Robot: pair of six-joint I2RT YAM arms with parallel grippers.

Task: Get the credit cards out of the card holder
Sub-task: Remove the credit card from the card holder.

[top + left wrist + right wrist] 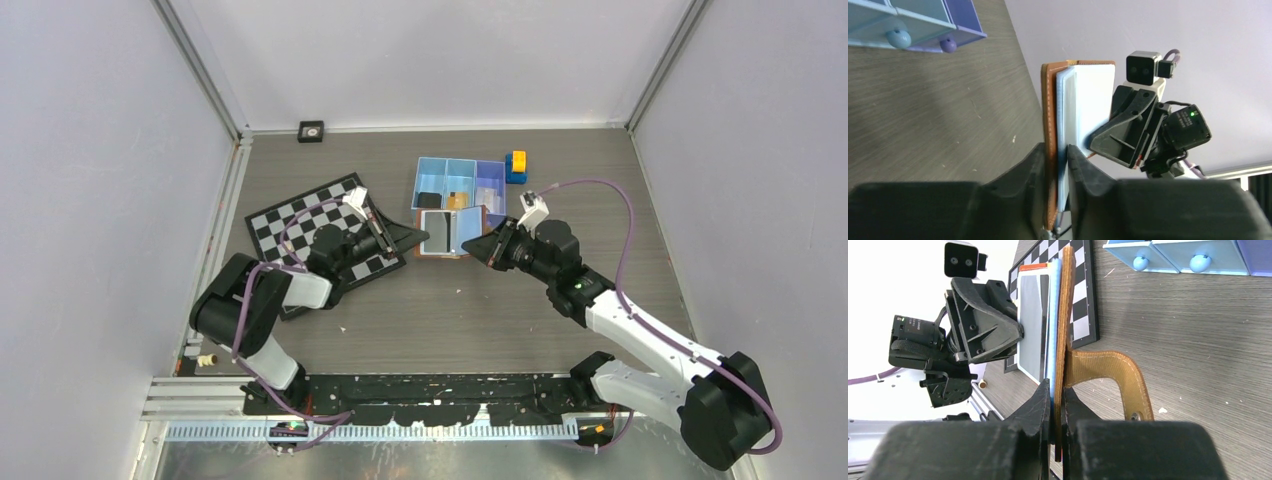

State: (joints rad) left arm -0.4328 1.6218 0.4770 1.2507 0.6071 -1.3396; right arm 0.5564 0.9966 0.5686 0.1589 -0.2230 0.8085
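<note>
Brown leather card holder (450,232) open mid-table, just in front of blue tray (432,163). Left gripper (1057,160) pinches its left edge, flap plus pale card between fingers. Right gripper (1057,390) clamped on opposite flap edge. Credit cards (1030,325), grey and pale blue, lie against flap inside holder. Chessboard (300,215) under left arm. Bare table (480,320) on near side. Toy block (516,165) at tray's right end.

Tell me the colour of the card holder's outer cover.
The card holder is tan brown; right wrist view.
</note>
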